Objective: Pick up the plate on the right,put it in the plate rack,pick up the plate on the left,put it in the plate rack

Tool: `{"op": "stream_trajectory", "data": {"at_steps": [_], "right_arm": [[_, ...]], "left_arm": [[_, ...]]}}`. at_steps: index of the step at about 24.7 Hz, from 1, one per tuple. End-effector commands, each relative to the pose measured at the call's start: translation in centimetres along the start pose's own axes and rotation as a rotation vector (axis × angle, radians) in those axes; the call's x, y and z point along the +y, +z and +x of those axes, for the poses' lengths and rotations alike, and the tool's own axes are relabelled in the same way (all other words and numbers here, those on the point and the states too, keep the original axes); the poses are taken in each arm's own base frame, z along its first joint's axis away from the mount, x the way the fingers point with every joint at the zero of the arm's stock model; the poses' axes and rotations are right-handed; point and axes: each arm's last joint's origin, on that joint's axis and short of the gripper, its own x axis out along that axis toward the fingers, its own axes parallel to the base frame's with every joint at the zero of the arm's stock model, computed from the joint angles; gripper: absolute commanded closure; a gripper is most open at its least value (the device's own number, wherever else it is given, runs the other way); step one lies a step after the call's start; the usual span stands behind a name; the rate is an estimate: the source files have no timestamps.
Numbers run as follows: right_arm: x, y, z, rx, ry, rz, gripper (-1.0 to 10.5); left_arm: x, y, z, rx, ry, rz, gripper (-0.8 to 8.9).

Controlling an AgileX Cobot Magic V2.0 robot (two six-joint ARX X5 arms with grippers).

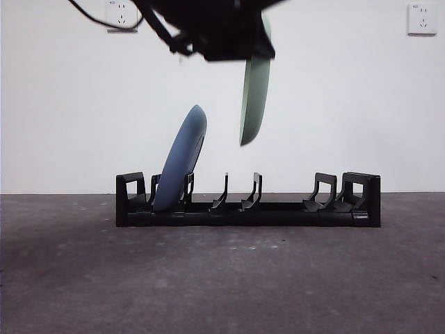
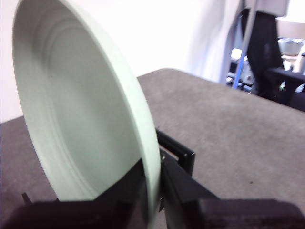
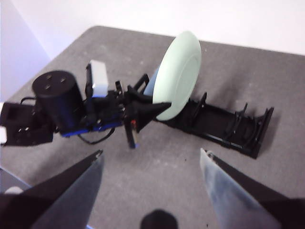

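Observation:
A pale green plate (image 1: 254,90) hangs on edge above the middle of the plate rack (image 1: 278,212), its lower rim clear of the prongs. My left gripper (image 1: 256,50) is shut on its upper rim; in the left wrist view the jaws pinch the green plate (image 2: 81,109) at its edge, with a black end of the rack (image 2: 178,152) below. A blue plate (image 1: 182,160) leans in a slot at the rack's left end. High above the table my right gripper (image 3: 152,160) stands open with nothing in it, looking down on the green plate (image 3: 178,74) and the rack (image 3: 228,129).
The rack stands on a dark grey table (image 1: 222,278) in front of a white wall with two sockets (image 1: 423,17). The left arm's body (image 3: 62,105) stretches over the table beside the rack. Black equipment (image 2: 267,52) stands beyond the table's far edge.

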Motion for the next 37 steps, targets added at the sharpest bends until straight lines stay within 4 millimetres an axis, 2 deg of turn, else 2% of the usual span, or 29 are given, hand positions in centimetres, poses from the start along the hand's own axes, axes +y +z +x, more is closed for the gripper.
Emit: {"op": "stream_trajectory", "data": {"at_steps": [1, 9, 19, 25, 30, 32, 35, 37], "right_arm": [[-0.1, -1.1, 0.3, 0.049, -0.004, 0.012, 6.0], [-0.4, -3.3, 0.3, 0.089, -0.011, 0.031, 6.0], [-0.6, -4.0, 1.0, 0.122, -0.016, 0.039, 6.0], [-0.6, -4.0, 1.0, 0.122, -0.017, 0.038, 6.0], [-0.6, -4.0, 1.0, 0.122, -0.016, 0.039, 6.0], [-0.6, -4.0, 1.0, 0.122, -0.016, 0.04, 6.0], [-0.6, -4.0, 1.0, 0.122, -0.016, 0.04, 6.0], [-0.6, -4.0, 1.0, 0.122, -0.016, 0.04, 6.0]], "left_arm": [[0.6, -0.9, 0.9, -0.006, 0.022, -0.008, 8.22], [2.5, -3.2, 2.6, 0.051, 0.059, -0.022, 8.22], [3.1, -4.7, 4.9, 0.119, 0.042, -0.025, 8.22], [3.3, -5.7, 4.9, 0.207, 0.07, 0.02, 8.22], [3.3, -5.9, 4.8, 0.222, 0.069, 0.021, 8.21], [3.3, -6.0, 4.8, 0.236, 0.066, 0.037, 8.1], [3.2, -6.2, 4.8, 0.255, 0.051, 0.037, 6.4], [3.1, -6.2, 4.8, 0.256, 0.031, 0.035, 6.23]]}}
